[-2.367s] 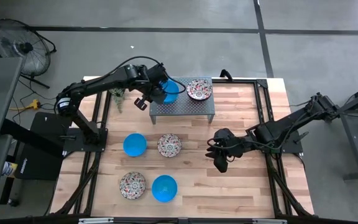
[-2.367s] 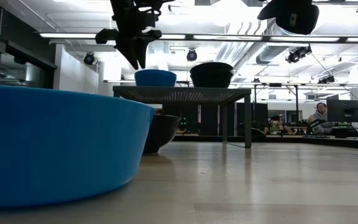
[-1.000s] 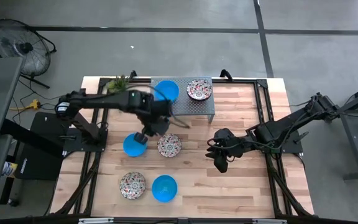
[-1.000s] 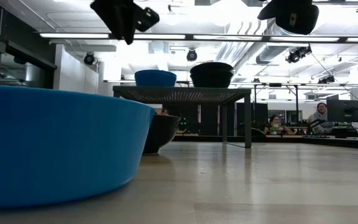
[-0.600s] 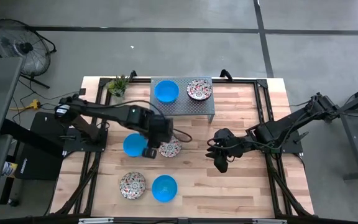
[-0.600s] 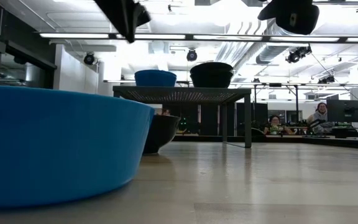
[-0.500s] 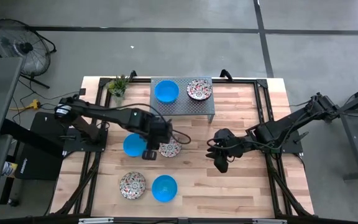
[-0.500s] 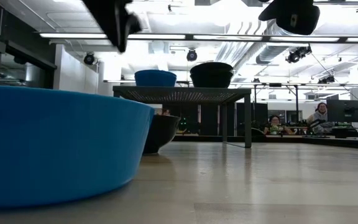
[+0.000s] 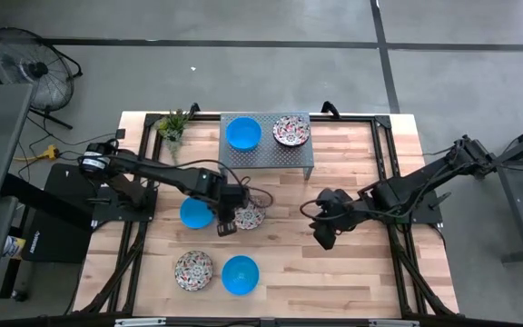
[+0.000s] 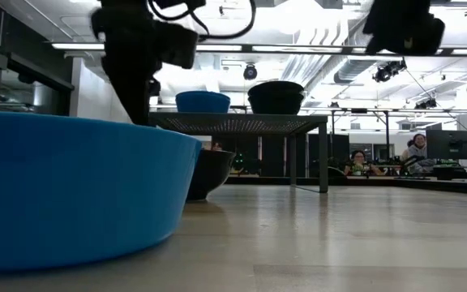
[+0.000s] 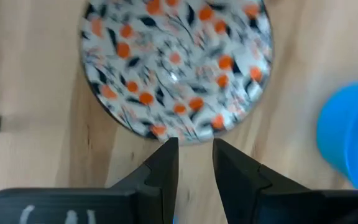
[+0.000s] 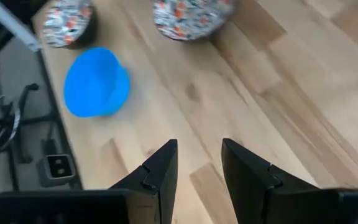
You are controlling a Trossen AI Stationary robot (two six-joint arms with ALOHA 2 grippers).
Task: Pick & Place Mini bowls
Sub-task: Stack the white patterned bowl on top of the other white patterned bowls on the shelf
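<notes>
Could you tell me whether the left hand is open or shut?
Open: the left hand shows a bare gap between its fingers, just short of the floral bowl.

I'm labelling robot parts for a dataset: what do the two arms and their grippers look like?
Both arms are dark, slender and jointed, with black cables looping along them. The left gripper and right gripper each have two flat, black, angular fingers; pale markings show on the left wrist housing.
</notes>
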